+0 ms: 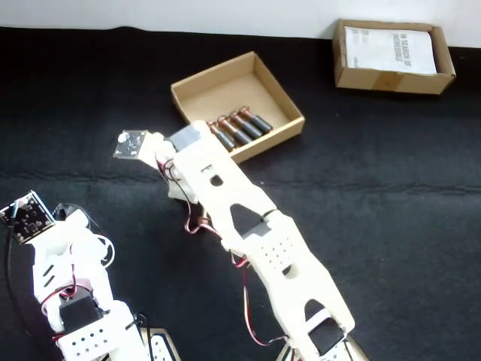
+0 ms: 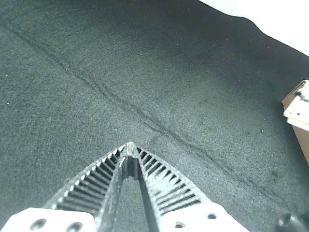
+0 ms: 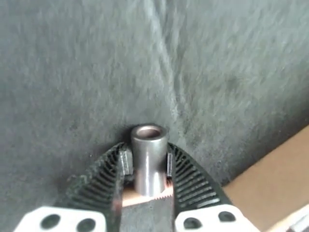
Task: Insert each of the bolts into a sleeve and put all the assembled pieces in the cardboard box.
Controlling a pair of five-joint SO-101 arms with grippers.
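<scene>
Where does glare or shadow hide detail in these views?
Right wrist view: a bright streak runs down the sleeve; high view: the paper in the far box glares white; left wrist view: the strip beyond the mat is blown white.

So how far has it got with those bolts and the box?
Four assembled pieces already lie side by side in the open cardboard box. The right gripper is shut on a dark sleeve with a copper bolt lying loose at its base, not yet inserted, near the box. The left gripper is shut and empty over the mat. Still to do: inserting that bolt into the sleeve and getting the piece into the box.
</scene>
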